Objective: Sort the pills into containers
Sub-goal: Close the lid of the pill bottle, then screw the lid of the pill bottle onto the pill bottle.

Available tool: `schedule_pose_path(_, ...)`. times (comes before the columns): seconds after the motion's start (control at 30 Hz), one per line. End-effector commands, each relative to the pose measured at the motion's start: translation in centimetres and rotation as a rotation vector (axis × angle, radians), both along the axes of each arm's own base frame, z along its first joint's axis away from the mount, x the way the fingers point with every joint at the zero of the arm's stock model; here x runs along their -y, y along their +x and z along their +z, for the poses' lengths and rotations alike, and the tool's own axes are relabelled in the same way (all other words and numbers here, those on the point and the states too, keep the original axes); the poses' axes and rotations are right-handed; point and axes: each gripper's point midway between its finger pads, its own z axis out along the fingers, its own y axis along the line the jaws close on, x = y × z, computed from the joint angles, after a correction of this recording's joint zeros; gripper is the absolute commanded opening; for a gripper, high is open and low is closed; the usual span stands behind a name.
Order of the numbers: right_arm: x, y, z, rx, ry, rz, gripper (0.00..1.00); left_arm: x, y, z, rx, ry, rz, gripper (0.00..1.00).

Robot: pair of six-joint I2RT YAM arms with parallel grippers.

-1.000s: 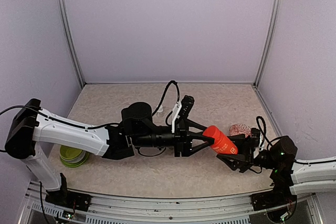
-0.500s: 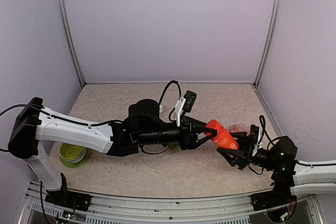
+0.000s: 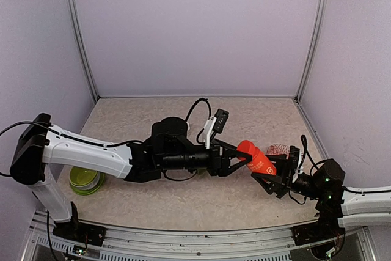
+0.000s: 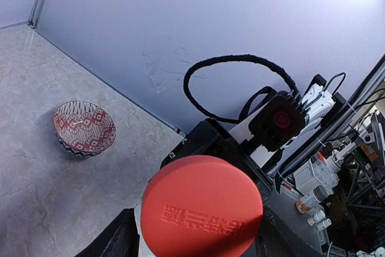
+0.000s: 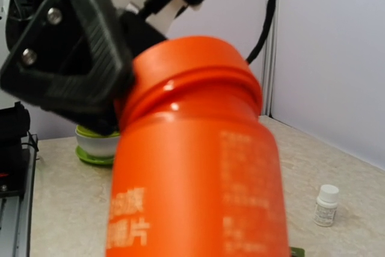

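right tool [image 3: 273, 169] clamps the red bottle [image 3: 260, 162] mid-frame, tilted off the tabletop. left tool [image 3: 242, 158] straddles its cap [image 4: 201, 206]; whether it grips is unclear. best to twist squarely about the bottle's axis. the containers [image 5: 296, 251] are perhaps the green sliver at the lower right.

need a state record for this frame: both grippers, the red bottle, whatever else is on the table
right gripper: shut on red bottle, held tilted above the table
left gripper: fingers either side of the cap; grip unclear
cap: on the bottle
patterned bowl: on table just beyond the right gripper
lime-green bowl: near left edge, beside the left arm
small white bottle: upright on table
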Motion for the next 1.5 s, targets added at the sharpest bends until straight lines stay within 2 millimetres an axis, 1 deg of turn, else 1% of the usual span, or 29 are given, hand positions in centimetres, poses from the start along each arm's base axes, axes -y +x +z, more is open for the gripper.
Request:
schedule_pose_path(0.0,0.0,-0.6,3.1,0.074,0.073,0.018,0.03,-0.4,0.1,-1.6,-0.016,0.028,-0.006,0.67)
schedule_pose_path(0.1,0.0,-0.7,3.0,0.072,0.074,0.018,0.03,-0.6,0.2,-1.7,-0.016,0.023,-0.004,0.71)
schedule_pose_path(0.23,0.0,-0.7,3.0,0.071,0.072,0.020,0.03,-1.0,0.5,-1.8,-0.018,0.014,-0.001,0.74)
schedule_pose_path(0.33,-0.2,-0.7,2.9,0.070,0.069,0.026,0.03,-1.4,0.7,-1.5,-0.016,0.001,0.001,0.77)
schedule_pose_path(0.43,-0.2,-0.7,2.9,0.070,0.068,0.028,0.03,-1.8,0.6,-0.8,0.005,-0.016,-0.008,0.84)
schedule_pose_path(0.5,-0.2,-0.8,2.8,0.068,0.067,0.032,0.03,-2.0,0.3,-0.2,0.025,-0.028,-0.017,0.92)
schedule_pose_path(0.57,-0.3,-0.8,2.8,0.069,0.068,0.034,0.03,-2.2,0.0,0.4,0.044,-0.041,-0.030,0.97)
schedule_pose_path(0.6,-0.3,-0.8,2.8,0.069,0.068,0.034,0.03,-2.3,-0.2,0.7,0.053,-0.045,-0.038,0.99)
schedule_pose_path(0.8,-0.3,-0.8,2.7,0.067,0.066,0.037,0.03,-2.6,-0.7,1.8,0.080,-0.060,-0.057,0.99)
schedule_pose_path(0.93,-0.4,-0.8,2.8,0.067,0.066,0.042,0.03,-2.3,-0.6,2.0,0.089,-0.047,-0.051,0.99)
schedule_pose_path(1.1,-0.5,-0.8,2.7,0.065,0.063,0.045,0.03,-1.5,-0.2,1.8,0.094,-0.008,-0.037,0.98)
schedule_pose_path(1.3,-0.4,-0.8,2.8,0.064,0.063,0.038,0.03,-1.0,0.1,1.7,0.116,0.034,-0.005,0.94)
schedule_pose_path(1.47,-0.5,-0.7,2.8,0.064,0.063,0.037,0.03,-0.4,-0.1,1.3,0.126,0.066,-0.008,0.91)
